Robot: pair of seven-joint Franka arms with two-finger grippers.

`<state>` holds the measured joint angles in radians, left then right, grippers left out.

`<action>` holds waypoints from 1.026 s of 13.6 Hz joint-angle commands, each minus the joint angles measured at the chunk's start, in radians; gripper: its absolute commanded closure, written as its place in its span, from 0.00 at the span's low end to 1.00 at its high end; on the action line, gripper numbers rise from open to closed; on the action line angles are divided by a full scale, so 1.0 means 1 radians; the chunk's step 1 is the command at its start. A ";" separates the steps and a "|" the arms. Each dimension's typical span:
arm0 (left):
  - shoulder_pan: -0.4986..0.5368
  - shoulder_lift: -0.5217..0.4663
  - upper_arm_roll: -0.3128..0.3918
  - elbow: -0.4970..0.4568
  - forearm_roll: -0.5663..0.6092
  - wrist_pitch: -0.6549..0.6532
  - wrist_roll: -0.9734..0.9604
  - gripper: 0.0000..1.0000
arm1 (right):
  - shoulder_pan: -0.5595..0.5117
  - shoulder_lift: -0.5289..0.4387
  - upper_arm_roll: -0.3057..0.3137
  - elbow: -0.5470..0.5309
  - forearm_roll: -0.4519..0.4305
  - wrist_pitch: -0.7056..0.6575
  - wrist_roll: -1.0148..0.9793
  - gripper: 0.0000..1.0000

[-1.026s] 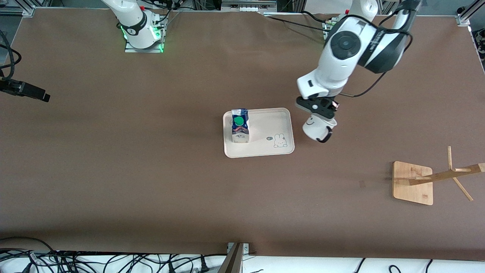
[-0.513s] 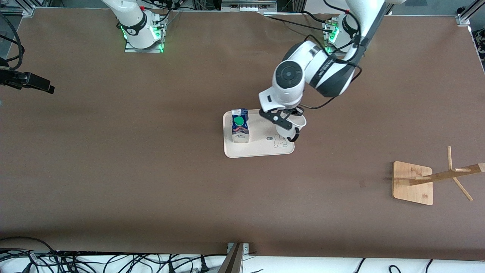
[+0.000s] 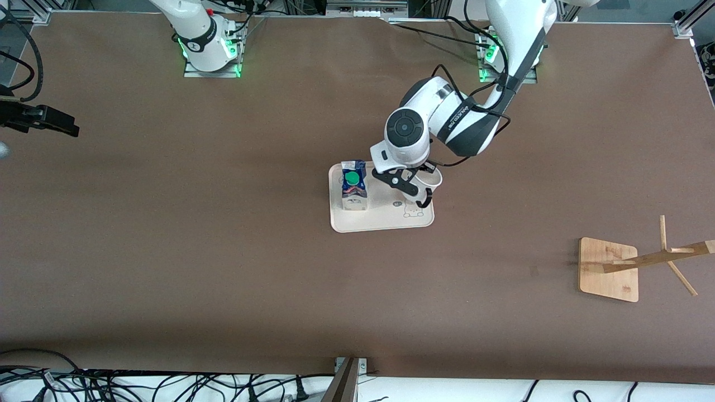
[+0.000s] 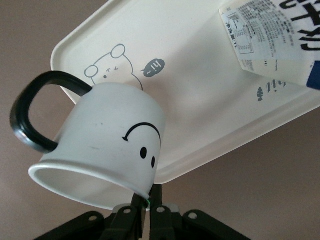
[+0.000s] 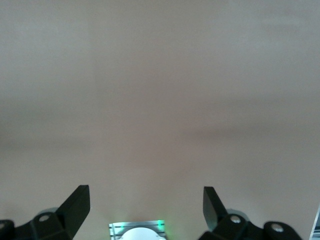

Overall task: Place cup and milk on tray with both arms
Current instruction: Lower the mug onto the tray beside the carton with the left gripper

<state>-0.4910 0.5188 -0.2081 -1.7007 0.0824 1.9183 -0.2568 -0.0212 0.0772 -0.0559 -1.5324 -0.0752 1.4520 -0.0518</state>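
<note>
The only word I can read is "hi~", in a small grey speech bubble printed on the tray, at about two o'clock from the bunny drawing in my left wrist view. The cup carries a black smiley face and no lettering. The milk shows a panel of fine print and large dark characters on its cream side; I can't make out any of it.
</note>
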 commanded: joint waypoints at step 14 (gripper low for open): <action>-0.023 0.049 0.004 0.033 -0.001 -0.025 -0.015 0.57 | 0.018 -0.013 0.018 -0.005 0.072 0.097 0.012 0.00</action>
<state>-0.5108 0.5587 -0.2076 -1.6974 0.0819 1.9099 -0.2661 -0.0131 0.0773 -0.0394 -1.5323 -0.0155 1.5468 -0.0513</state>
